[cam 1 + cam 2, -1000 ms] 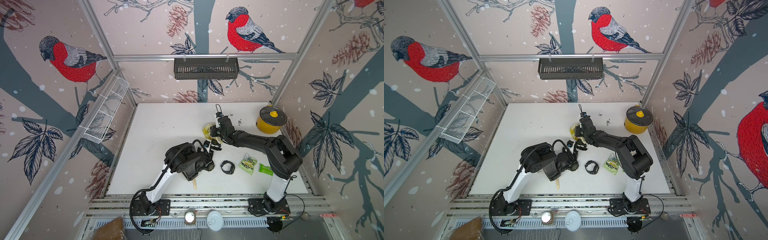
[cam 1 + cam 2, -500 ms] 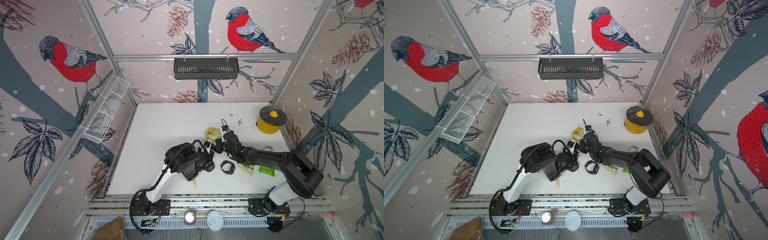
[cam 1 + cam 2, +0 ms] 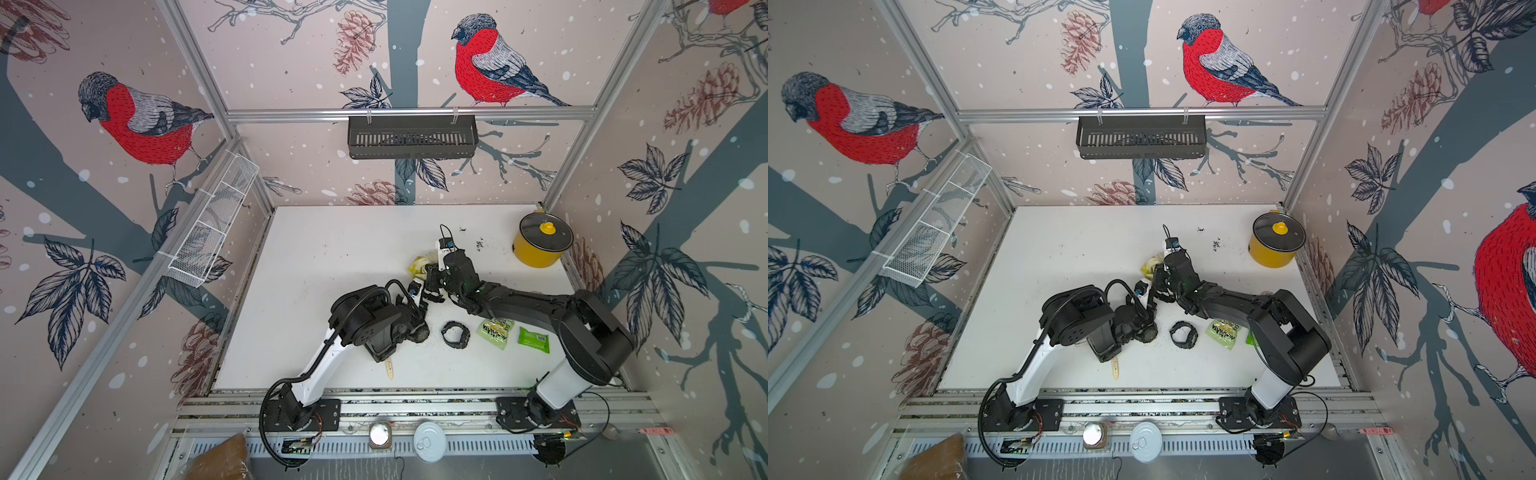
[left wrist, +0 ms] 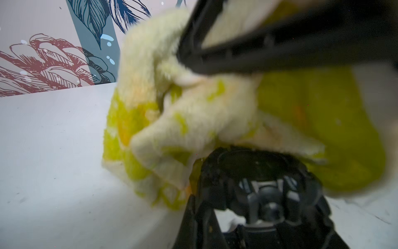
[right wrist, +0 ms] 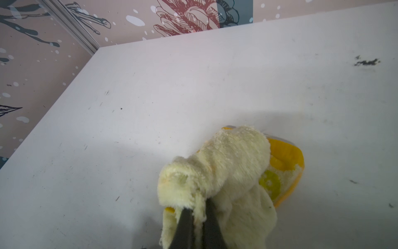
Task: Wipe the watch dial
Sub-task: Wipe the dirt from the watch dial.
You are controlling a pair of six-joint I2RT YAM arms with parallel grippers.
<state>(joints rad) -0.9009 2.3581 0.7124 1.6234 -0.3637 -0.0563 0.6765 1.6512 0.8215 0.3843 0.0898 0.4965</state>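
Note:
In the left wrist view a black watch (image 4: 254, 172) stands with its dark dial (image 4: 247, 160) facing up. My left gripper (image 4: 193, 207) is shut on the watch from below. A fluffy pale-yellow cloth (image 4: 193, 112) hangs over the dial and touches its far rim. My right gripper (image 5: 199, 217) is shut on a fold of that cloth (image 5: 226, 172), which trails onto the table. In both top views the two grippers meet mid-table, the right gripper (image 3: 430, 277) just behind the left gripper (image 3: 420, 300), with the cloth (image 3: 419, 264) behind them. There the held watch is mostly hidden.
A second black watch (image 3: 456, 334) lies on the white table (image 3: 332, 257) right of the left arm. Beside it are two green packets (image 3: 493, 330) (image 3: 534, 340). A beige strap (image 3: 389, 368) sticks out under the left arm. A yellow lidded pot (image 3: 540, 246) stands back right, near dark crumbs (image 3: 480, 244).
My right gripper, with the cloth, swept toward the front over the held watch and has drawn back a little; its elbow swung out and is still out. The left arm has not moved.

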